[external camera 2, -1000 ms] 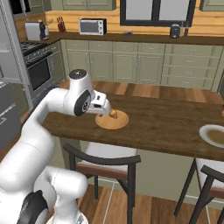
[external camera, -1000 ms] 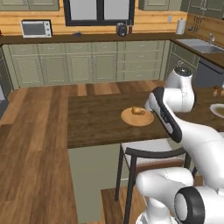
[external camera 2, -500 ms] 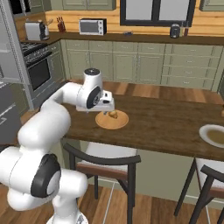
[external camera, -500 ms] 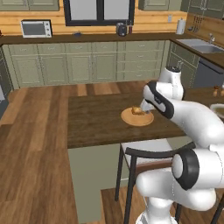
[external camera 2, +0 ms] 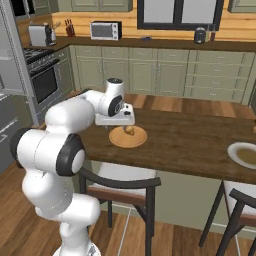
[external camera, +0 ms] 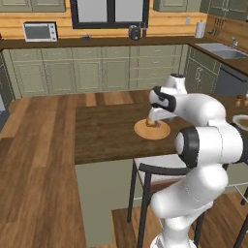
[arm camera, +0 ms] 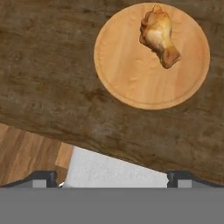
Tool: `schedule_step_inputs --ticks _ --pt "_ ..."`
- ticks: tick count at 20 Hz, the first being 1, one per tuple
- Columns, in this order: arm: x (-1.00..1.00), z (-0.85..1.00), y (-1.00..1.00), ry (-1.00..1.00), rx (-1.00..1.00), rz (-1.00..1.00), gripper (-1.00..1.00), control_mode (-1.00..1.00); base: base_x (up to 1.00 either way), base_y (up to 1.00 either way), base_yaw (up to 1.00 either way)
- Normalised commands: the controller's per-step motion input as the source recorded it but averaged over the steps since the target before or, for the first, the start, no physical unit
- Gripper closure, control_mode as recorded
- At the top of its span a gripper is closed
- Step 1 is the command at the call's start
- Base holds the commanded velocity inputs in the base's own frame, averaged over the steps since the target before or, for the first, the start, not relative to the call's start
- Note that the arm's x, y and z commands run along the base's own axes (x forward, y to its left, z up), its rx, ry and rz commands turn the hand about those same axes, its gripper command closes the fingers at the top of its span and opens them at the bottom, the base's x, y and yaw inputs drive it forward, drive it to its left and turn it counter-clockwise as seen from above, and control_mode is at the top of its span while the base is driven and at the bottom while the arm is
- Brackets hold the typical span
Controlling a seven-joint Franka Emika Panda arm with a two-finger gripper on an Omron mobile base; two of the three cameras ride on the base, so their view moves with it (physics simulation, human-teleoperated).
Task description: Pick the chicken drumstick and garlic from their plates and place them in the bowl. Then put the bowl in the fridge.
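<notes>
The white arm reaches forward over the dark wooden tabletop (external camera: 106, 131), its wrist bent down so that the pincer (external camera 2: 116, 121) hangs above the near-left side of the orange-tan wooden plate (external camera 2: 128, 136), not touching it. In the hand view the pincer's two dark tips sit wide apart at the lower corners with nothing between them, so it is spread open and holds nothing; they lie over the tabletop's near edge, short of the plate (arm camera: 152, 55). The plate carries the chicken drumstick (arm camera: 158, 34), which lies toward the plate's upper right in that view, thick end up and narrow end pointing down-right. From the left base view the drumstick (external camera: 152, 122) is partly hidden by the arm's wrist. Farther right, well apart along the tabletop, the pale grey-white plate (external camera 2: 244, 155) with the brownish centre stands near the edge; what lies on it cannot be made out. Compared with half a second ago, the arm has swung further over the tabletop, bringing the hand nearer the wooden plate; plate and drumstick are unmoved.
</notes>
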Motion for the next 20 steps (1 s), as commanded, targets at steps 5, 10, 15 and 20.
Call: schedule_step_inputs --ticks 5,10,15,20 --pt "0.58 -0.32 -0.08 0.07 0.00 0.04 -1.00 -1.00 0.00 0.00 0.00" --pt "0.45 -0.40 -0.10 -0.02 0.00 0.02 -1.00 -1.00 0.00 0.00 0.00" --pt "0.06 -0.40 0.00 -0.28 -0.04 -0.02 -1.00 -1.00 0.00 0.00 0.00" --pt "0.29 -0.30 0.00 -0.03 -0.04 -0.05 -1.00 -1.00 0.00 0.00 0.00"
